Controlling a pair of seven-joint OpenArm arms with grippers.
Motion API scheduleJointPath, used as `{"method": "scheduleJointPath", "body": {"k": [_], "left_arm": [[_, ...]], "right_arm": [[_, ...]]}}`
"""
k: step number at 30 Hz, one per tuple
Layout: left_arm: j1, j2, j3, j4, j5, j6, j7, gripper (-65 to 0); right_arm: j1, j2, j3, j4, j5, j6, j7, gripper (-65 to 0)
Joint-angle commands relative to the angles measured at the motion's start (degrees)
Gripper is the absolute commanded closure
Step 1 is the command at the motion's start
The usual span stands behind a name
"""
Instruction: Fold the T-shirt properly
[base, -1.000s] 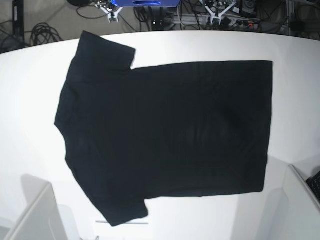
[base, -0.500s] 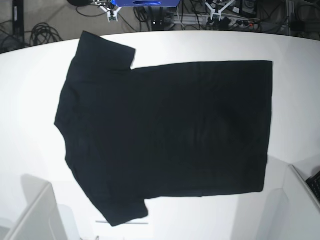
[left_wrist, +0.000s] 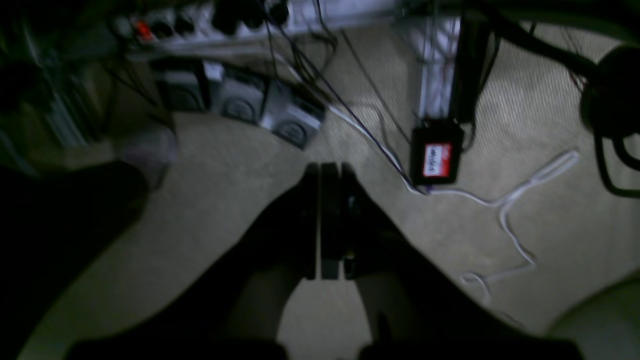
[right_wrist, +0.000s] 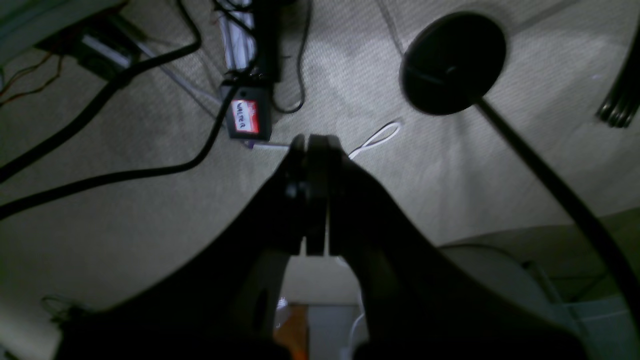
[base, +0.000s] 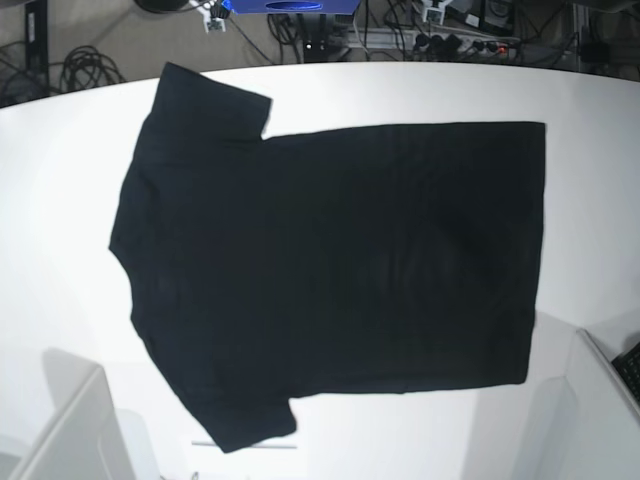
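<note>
One black T-shirt (base: 330, 270) lay flat, unfolded, filling the center of the white table (base: 60, 200), collar toward frame left. The two grippers, left (left_wrist: 324, 172) and right (right_wrist: 311, 145), were clenched empty above carpet.

Only readable-ish text: small black plastic box (right_wrist: 249, 117) on the carpet, right wrist view, red-and-white label with handwriting, looks like "WALTER", not certain. Same kind of black box with red-and-white label (left_wrist: 436, 158) in left wrist view: writing too blurred to read.
</note>
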Motion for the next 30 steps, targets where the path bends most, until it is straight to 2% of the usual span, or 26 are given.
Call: {"method": "scheduleJointPath", "body": {"k": [1,4,11,18,20,23,27,30], "left_arm": [[2.04,-0.3,-0.27,2.08,0.01,0.34,-0.12,0.0],[6.08,-1.88,-0.36,7.71,-0.08,0.34,-0.12,0.0],[16.19,-4.96,-0.45,23.27,-0.87,0.34,-0.03,0.0],[28.76,-12.52,-0.45,43.4,-16.43,0.34,0.06,0.0],[32.1,-14.72,-0.45,49.12,-19.51,0.34,0.06,0.0],[36.06,-17.18,-0.54,56.68,-21.71,0.34,-0.03,0.0],[40.63,-17.09,-6.08,65.91,-21.62,0.34,0.23,0.0],[42.3,-14.37,-11.79,71.36,-21.71,0.34,0.41,0.0]], "right_arm": [[-2.24,-0.14,0.14,2.64,0.27,-0.29,-1.3,0.0],[-6.72,-0.14,0.85,10.64,0.27,-0.29,-4.2,0.0],[-13.76,-0.4,7.18,24.62,0.27,-0.29,-9.03,0.0],[-19.73,-0.67,11.4,37.72,0.27,-0.29,-9.21,0.0],[-20.88,-0.67,12.54,41.06,0.27,-0.29,-9.65,0.0],[-21.23,-0.67,14.65,46.51,0.27,-0.29,-13.25,0.0],[-21.23,-0.67,17.46,54.51,0.27,-0.29,-17.3,0.0],[-20.96,-1.63,18.96,61.01,0.27,-0.29,-19.58,0.0]]}}
